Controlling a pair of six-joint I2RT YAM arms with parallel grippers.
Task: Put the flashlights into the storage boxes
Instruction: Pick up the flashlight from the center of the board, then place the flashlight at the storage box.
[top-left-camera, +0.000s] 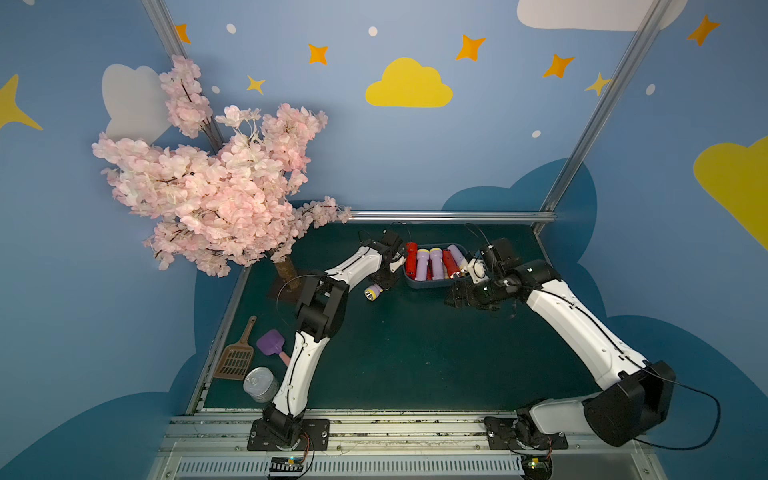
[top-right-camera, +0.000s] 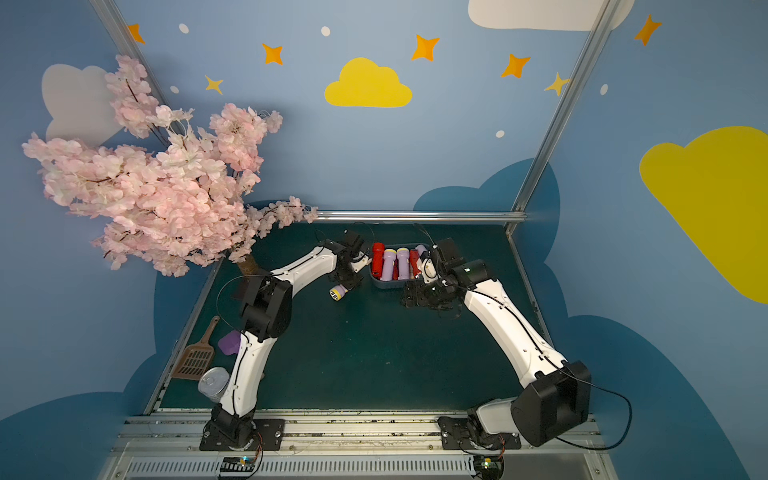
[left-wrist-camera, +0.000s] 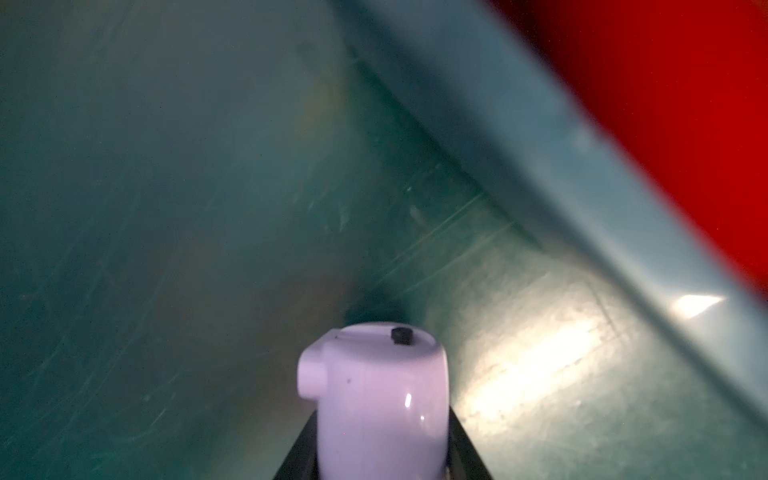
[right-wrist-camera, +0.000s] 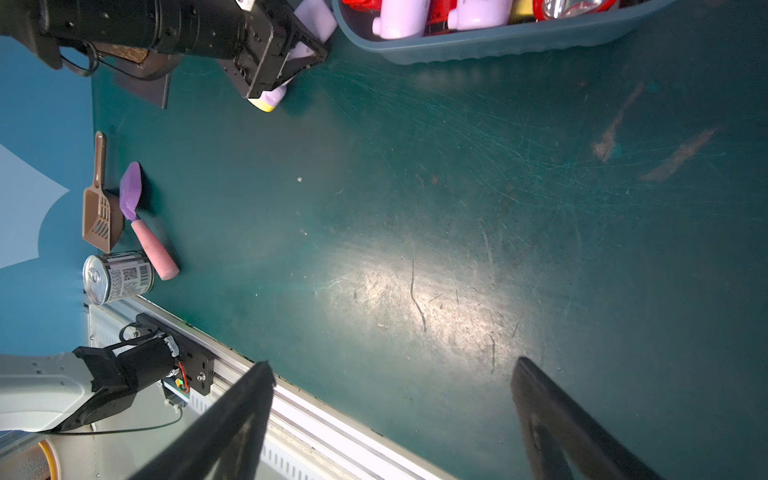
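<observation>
Flashlights (top-left-camera: 435, 262): 5 in tub (top-left-camera: 428, 284), 1 outside

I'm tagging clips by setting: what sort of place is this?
Probably a staged robot-training booth, not a real home: two white-and-black robot arms bolted to a metal base rail, a dark green tabletop fenced by aluminium posts, and blue walls painted with yellow clouds and orange stars.

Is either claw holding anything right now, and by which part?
The left gripper clamps a lilac flashlight around its barrel, between head and tail; the right gripper holds nothing.
</observation>
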